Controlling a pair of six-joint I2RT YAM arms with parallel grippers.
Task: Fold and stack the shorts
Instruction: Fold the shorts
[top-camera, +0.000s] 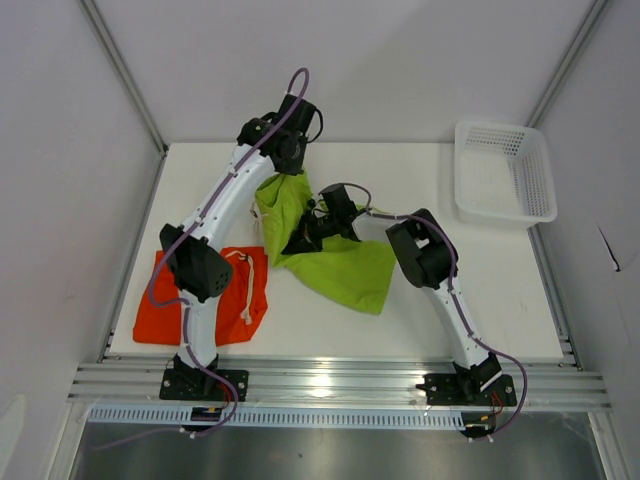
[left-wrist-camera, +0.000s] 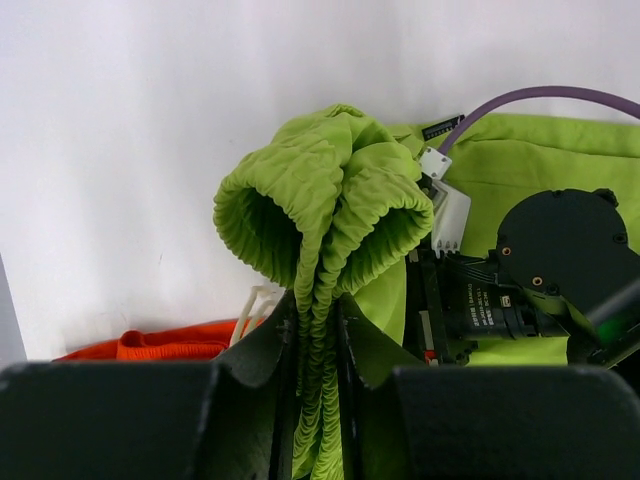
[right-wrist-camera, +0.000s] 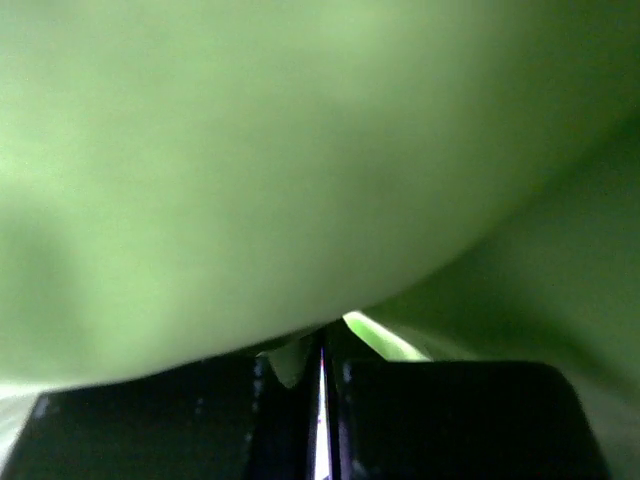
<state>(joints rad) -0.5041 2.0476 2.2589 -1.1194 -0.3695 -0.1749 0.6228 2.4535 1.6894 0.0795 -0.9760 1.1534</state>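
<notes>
The lime green shorts (top-camera: 345, 270) lie mid-table, with one part pulled up toward the back. My left gripper (top-camera: 287, 172) is shut on their gathered elastic waistband (left-wrist-camera: 320, 215), which bunches above the jaws in the left wrist view (left-wrist-camera: 320, 330). My right gripper (top-camera: 303, 240) is at the left edge of the green shorts, and its body shows in the left wrist view (left-wrist-camera: 560, 260). Green fabric (right-wrist-camera: 300, 150) fills the right wrist view; the jaws (right-wrist-camera: 322, 345) stand closed to a thin slit with cloth at the tips. The orange-red shorts (top-camera: 205, 300) lie flat at the front left, white drawstring (top-camera: 243, 285) showing.
A white plastic mesh basket (top-camera: 540, 165) stands at the back right corner. The left arm's elbow (top-camera: 195, 265) hangs over the orange-red shorts. The table's front edge has a metal rail (top-camera: 330, 380). Grey walls close in on the left, right and back.
</notes>
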